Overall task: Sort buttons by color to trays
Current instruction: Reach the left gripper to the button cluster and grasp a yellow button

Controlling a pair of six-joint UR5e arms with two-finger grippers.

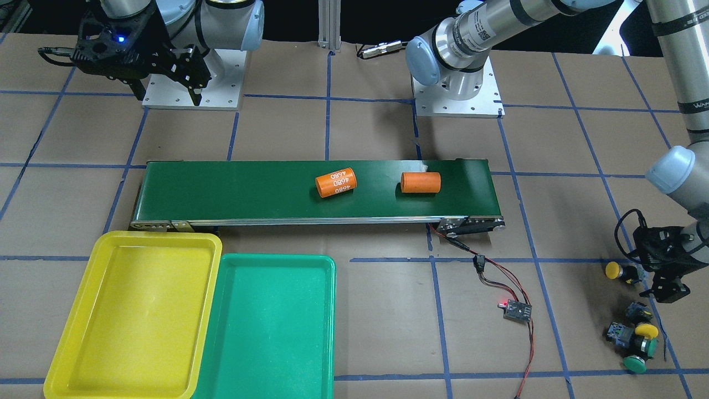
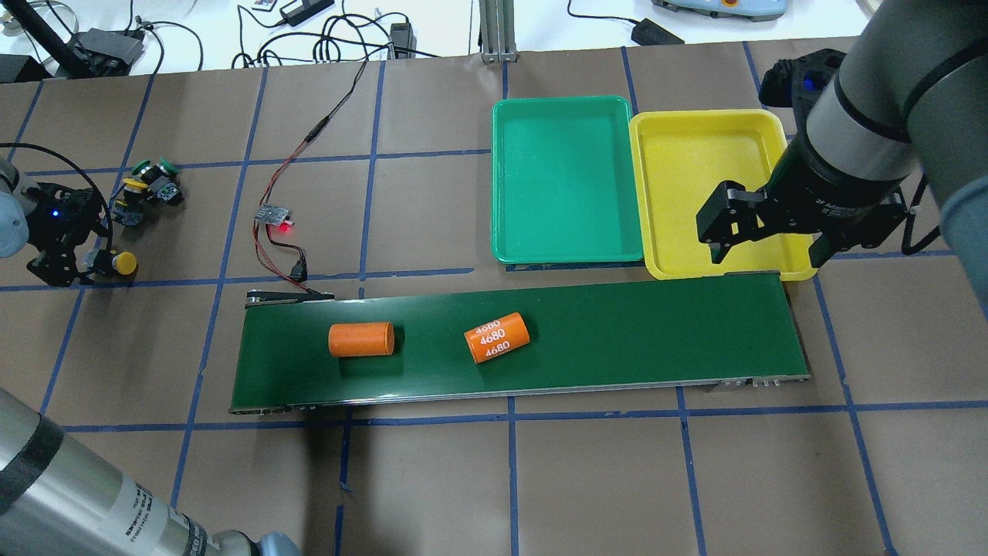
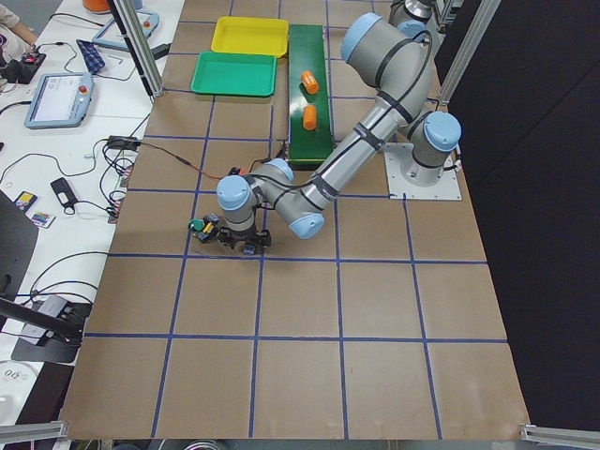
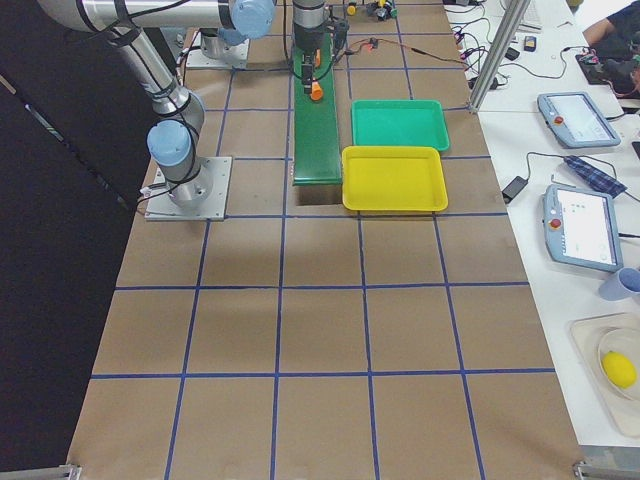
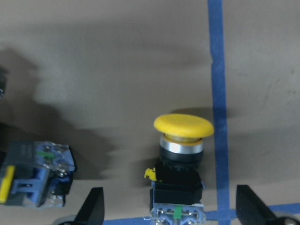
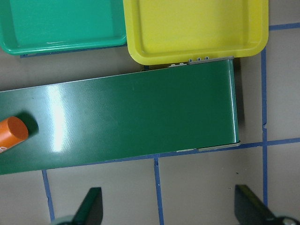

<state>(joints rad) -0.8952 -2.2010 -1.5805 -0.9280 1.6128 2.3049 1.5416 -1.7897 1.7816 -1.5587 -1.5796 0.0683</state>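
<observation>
**Front view.** The left hand (image 1: pixel 652 279) sits low over the table (image 1: pixel 376 343) at the picture's 4 o'clock. A yellow button (image 1: pixel 615 270) lies on its side at the hand's 9 o'clock, with its cap pointing away from the hand. Three other buttons (image 1: pixel 637 341) huddle together at the hand's 6 o'clock, showing yellow and green caps. The yellow tray (image 1: pixel 133 310) and green tray (image 1: pixel 271 327) lie side by side at 7 o'clock, well apart from all the buttons. A dark green belt (image 1: pixel 232 191) crosses the middle and carries two orange cylinders (image 1: pixel 335 182). The right hand (image 1: pixel 166 94) hangs at 11 o'clock.

**Overhead view.** The right hand hovers at 3 o'clock, above the yellow tray's near edge where it meets the belt's end. The left hand is at 9 o'clock, with the lone yellow button at its 3 o'clock.

**Left wrist view.** The left hand is open. Its fingers (image 5: pixel 93 208) are spread wide on either side of the yellow button's black body, with a gap on each side. The cap points to 12 o'clock.

**Right wrist view.** The right hand is open too, its fingers wide apart above the belt and the table. The yellow tray is at 1 o'clock and the green tray at 11 o'clock.

**Side views.** Seen from the left end, the near arm bends down to the buttons and the trays lie far off at 11 o'clock. Seen from the right end, the trays sit near 1 o'clock.
</observation>
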